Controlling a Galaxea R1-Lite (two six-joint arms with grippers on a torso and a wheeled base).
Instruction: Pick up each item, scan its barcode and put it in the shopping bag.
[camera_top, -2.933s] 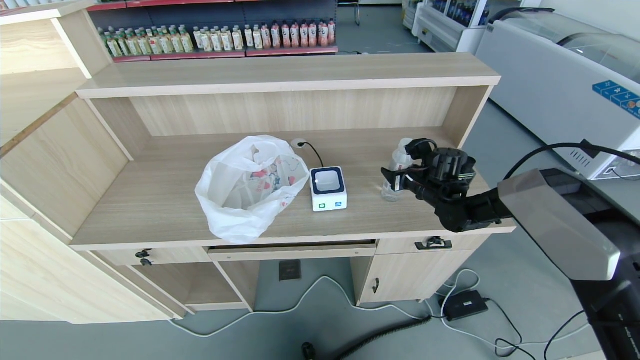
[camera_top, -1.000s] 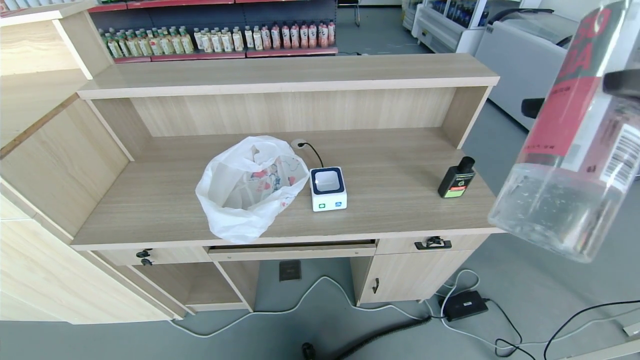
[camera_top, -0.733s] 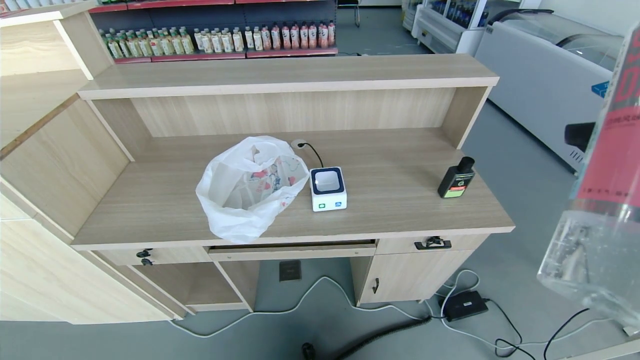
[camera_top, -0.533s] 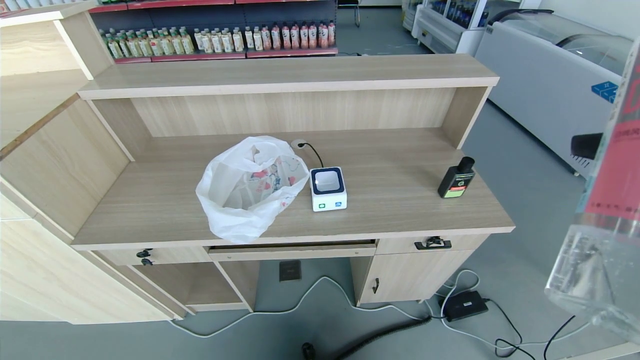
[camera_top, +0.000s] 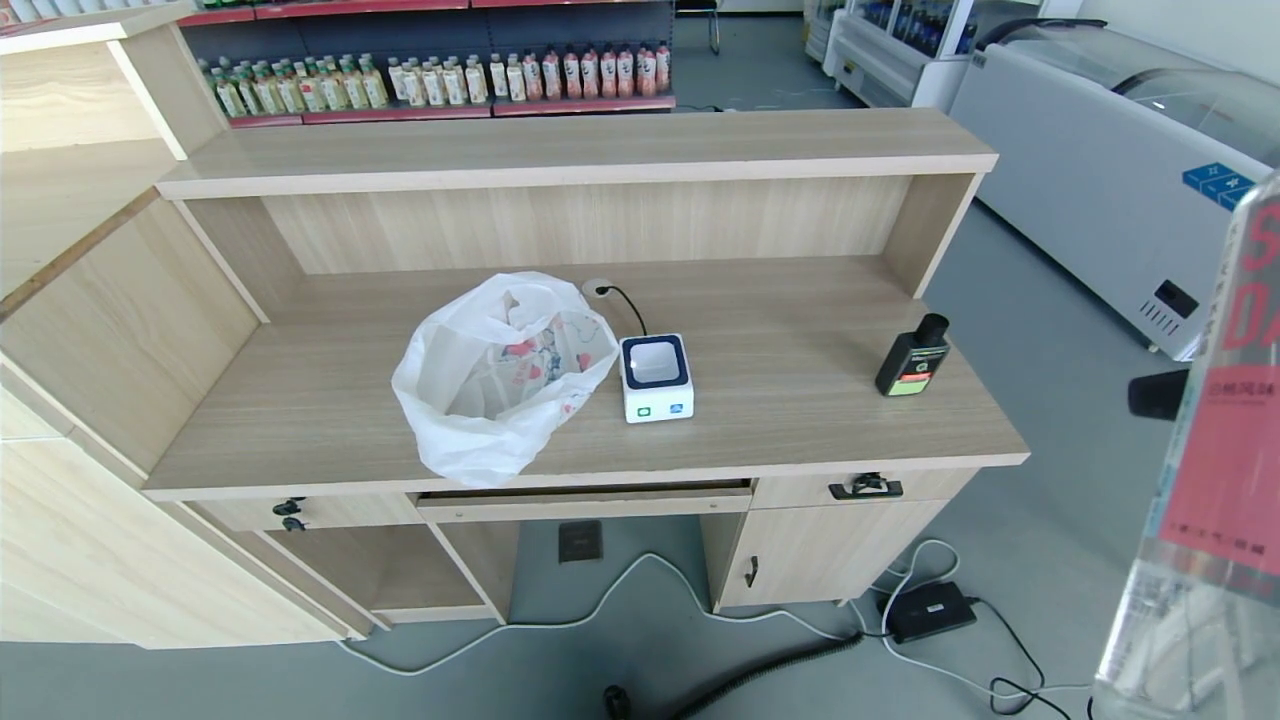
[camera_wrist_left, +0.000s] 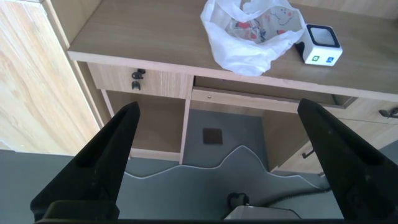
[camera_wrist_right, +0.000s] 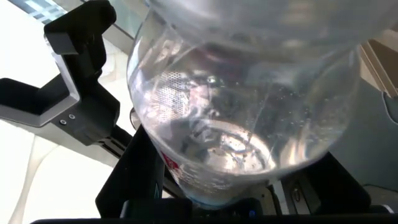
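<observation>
- Shopping bag (camera_top: 500, 375) is lying open on the desk (camera_top: 800, 420), left side; contents unclear.
- Clear bottle (camera_top: 1215, 480) is hanging near right of the desk, almost upright, base down, right gripper (camera_top: 1170, 394) clamping it.
- Left gripper (camera_wrist_left: 216, 111) is gaping wide, empty.

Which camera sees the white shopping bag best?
The head view: the shopping bag sits whole on the counter, mouth open. The left wrist view catches it nearer, top cut off. The right wrist view faces the clear bottle instead.

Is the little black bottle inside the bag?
No, the black bottle stands on the counter, well apart from the bag.
</observation>
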